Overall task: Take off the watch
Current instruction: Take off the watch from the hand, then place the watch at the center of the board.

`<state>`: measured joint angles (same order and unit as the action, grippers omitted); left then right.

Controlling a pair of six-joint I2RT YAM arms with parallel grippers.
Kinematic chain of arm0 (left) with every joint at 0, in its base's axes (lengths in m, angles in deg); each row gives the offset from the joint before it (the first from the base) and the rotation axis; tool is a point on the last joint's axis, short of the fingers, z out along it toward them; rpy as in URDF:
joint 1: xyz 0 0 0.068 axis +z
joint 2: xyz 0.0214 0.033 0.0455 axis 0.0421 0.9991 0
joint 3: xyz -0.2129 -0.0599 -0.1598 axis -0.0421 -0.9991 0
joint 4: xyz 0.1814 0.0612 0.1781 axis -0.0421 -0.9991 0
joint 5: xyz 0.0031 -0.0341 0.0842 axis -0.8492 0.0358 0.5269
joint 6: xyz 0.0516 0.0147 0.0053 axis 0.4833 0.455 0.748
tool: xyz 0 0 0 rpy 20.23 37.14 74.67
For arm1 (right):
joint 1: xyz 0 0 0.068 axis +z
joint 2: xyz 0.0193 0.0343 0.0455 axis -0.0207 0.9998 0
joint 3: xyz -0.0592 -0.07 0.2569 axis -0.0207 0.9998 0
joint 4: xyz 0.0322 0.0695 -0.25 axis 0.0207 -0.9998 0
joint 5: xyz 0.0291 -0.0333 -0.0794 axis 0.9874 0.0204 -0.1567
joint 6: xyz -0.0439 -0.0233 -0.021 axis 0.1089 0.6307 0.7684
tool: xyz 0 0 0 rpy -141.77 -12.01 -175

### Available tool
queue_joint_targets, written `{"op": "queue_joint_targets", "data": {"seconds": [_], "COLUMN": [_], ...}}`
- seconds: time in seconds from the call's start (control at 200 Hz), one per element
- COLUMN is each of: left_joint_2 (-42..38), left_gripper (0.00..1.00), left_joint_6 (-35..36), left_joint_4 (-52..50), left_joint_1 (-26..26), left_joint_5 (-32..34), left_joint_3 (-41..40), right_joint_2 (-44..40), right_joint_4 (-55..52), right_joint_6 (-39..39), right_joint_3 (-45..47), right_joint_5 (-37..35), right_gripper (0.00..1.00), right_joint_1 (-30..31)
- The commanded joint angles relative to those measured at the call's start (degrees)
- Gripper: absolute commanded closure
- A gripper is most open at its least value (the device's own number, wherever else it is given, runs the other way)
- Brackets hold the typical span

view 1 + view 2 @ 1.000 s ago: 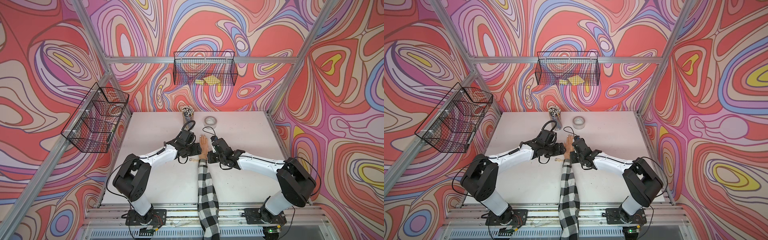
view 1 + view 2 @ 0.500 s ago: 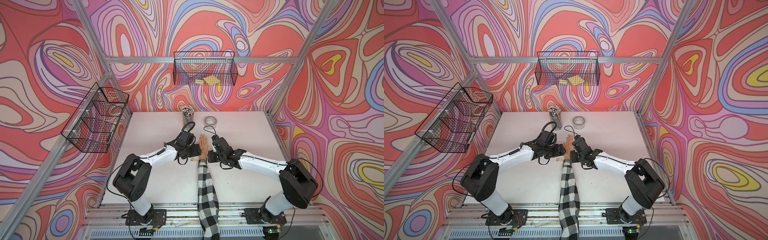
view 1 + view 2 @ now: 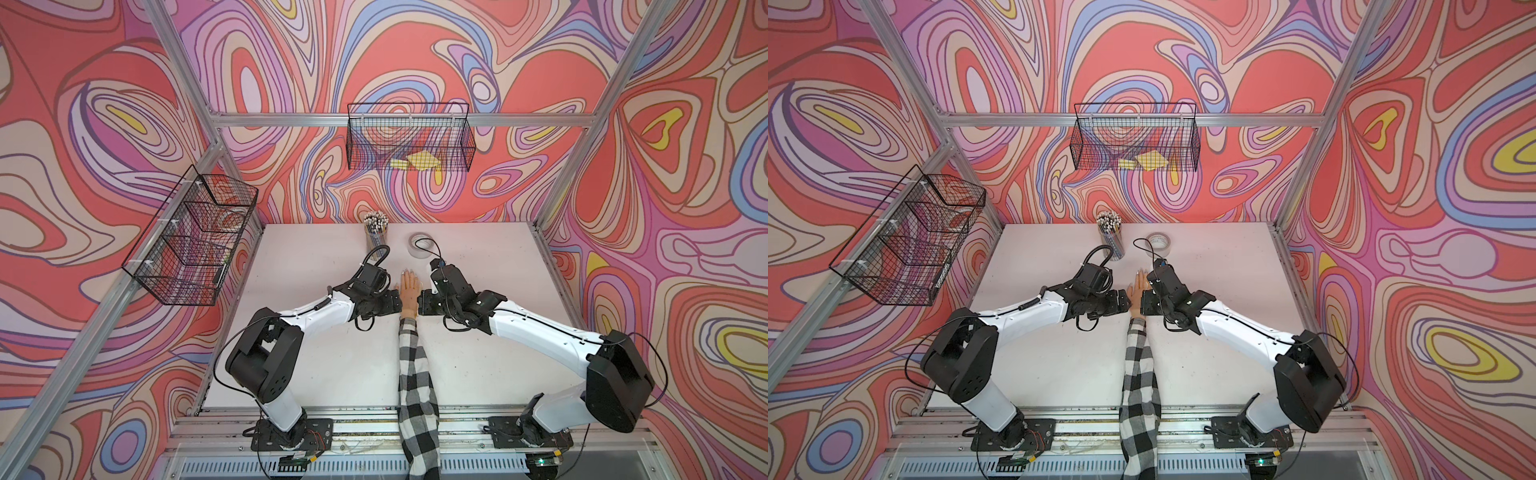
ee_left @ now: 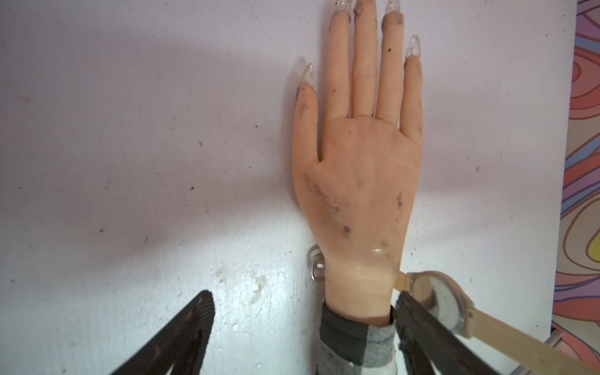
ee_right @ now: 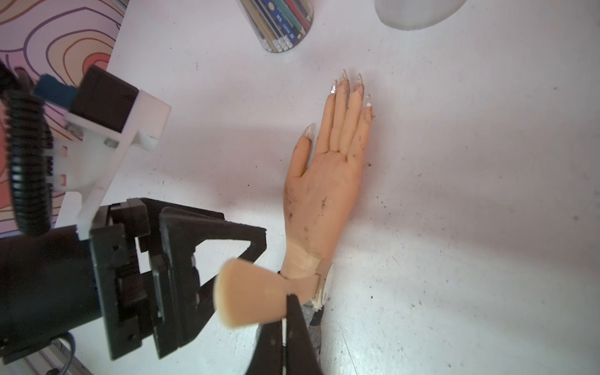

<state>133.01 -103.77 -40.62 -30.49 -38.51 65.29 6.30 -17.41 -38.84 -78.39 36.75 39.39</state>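
The mannequin hand (image 3: 409, 291) lies palm down mid-table, its plaid sleeve (image 3: 415, 374) running to the front edge. The watch is unbuckled. Its round pale dial (image 4: 446, 303) stands lifted beside the wrist, and its metal buckle (image 4: 317, 267) lies on the table at the wrist's other side. My right gripper (image 5: 289, 302) is shut on the cream-beige strap (image 5: 250, 298) near its free end. My left gripper (image 4: 302, 324) is open, its jaws straddling the wrist and cuff and holding nothing. In both top views the grippers (image 3: 397, 305) (image 3: 1144, 305) flank the wrist.
A cup of pencils (image 3: 376, 239) and a grey tape roll (image 3: 420, 245) stand behind the hand (image 3: 1138, 291) near the back wall. Wire baskets hang on the back wall (image 3: 409, 141) and the left wall (image 3: 191, 241). Bare white table (image 3: 498, 374) lies on both sides of the sleeve.
The left gripper's jaws have opened a little further. Both arms stay at the wrist, the left with hardly any shift, and the right gripper has risen and stays shut.
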Motion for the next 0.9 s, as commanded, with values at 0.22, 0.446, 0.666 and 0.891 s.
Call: {"op": "queue_joint_targets", "data": {"seconds": [0.22, 0.446, 0.666, 0.891], "left_joint_2": [-2.6, -2.3, -2.8, -4.3], "left_gripper": [0.01, 0.01, 0.01, 0.01], "left_joint_6": [1.3, 1.3, 1.6, 2.2], "left_joint_4": [-1.1, -1.0, -1.1, -2.9], "left_joint_1": [0.2, 0.2, 0.0, -0.2], "left_joint_5": [1.4, 1.0, 0.4, -0.2], "left_joint_3": [-0.2, 0.0, -0.1, -1.4], "right_joint_2": [-8.8, -15.5, -22.8, -26.4], "right_joint_4": [-5.7, -11.3, -21.8, -37.7], "right_joint_6": [-3.5, -5.2, -9.4, -17.0], "right_joint_3": [-0.5, 1.4, 2.5, 2.3], "right_joint_5": [-4.5, -7.6, -12.8, -20.2], "right_gripper": [1.0, 1.0, 1.0, 1.0], "right_joint_1": [-0.8, -1.4, -1.9, -4.4]}}
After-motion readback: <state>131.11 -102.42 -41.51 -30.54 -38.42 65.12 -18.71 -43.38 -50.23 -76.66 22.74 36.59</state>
